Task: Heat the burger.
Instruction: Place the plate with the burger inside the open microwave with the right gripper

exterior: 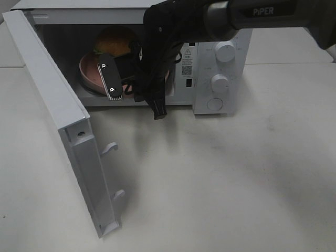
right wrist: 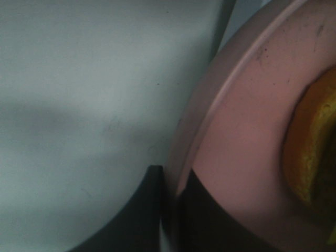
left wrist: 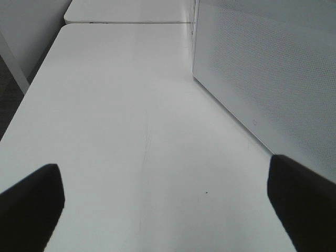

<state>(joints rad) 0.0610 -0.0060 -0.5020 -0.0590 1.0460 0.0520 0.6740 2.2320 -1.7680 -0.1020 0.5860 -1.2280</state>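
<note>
The burger sits on a round pink plate inside the open microwave. My right gripper reaches into the cavity from the right and is shut on the plate's near rim. In the right wrist view its dark fingers pinch the pink plate rim, with the burger's yellow-brown edge just beyond. My left gripper hangs open over bare white table, nothing between its fingers; it does not show in the high view.
The microwave door swings wide open toward the front left, latch hooks facing right. Two knobs are on the control panel. A white dotted microwave panel stands beside the left gripper. White table stretches in front.
</note>
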